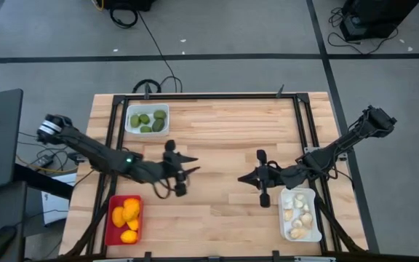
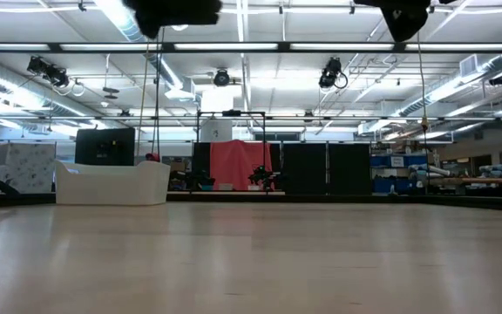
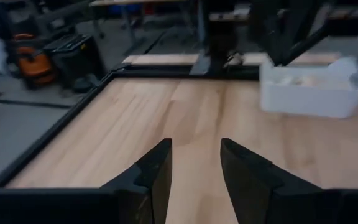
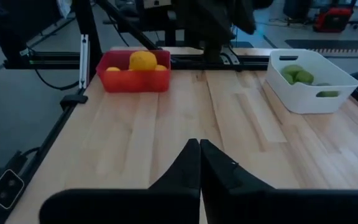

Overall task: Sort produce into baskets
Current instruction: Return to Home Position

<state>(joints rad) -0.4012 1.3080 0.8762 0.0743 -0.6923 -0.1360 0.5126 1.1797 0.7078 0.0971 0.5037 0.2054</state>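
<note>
Three baskets stand on the wooden table. A white one (image 1: 147, 118) at the far left holds dark green fruits (image 4: 297, 76). A red one (image 1: 124, 218) at the near left holds yellow-orange fruits (image 4: 143, 60). A white one (image 1: 300, 215) at the near right holds whitish garlic-like pieces (image 1: 297, 218). My left gripper (image 1: 193, 168) hovers left of the table's middle, pointing right, its fingers (image 3: 160, 162) apart with only wood showing between them. My right gripper (image 1: 243, 179) hovers right of the middle, pointing left, shut on nothing (image 4: 200, 146). Both are clear of the baskets.
A black frame rail (image 1: 202, 97) runs round the tabletop, with upright posts at the far edge. Light wood (image 1: 220, 138) lies between and beyond the two grippers. In the low view a white basket (image 2: 111, 183) stands at the left, with the room's equipment behind.
</note>
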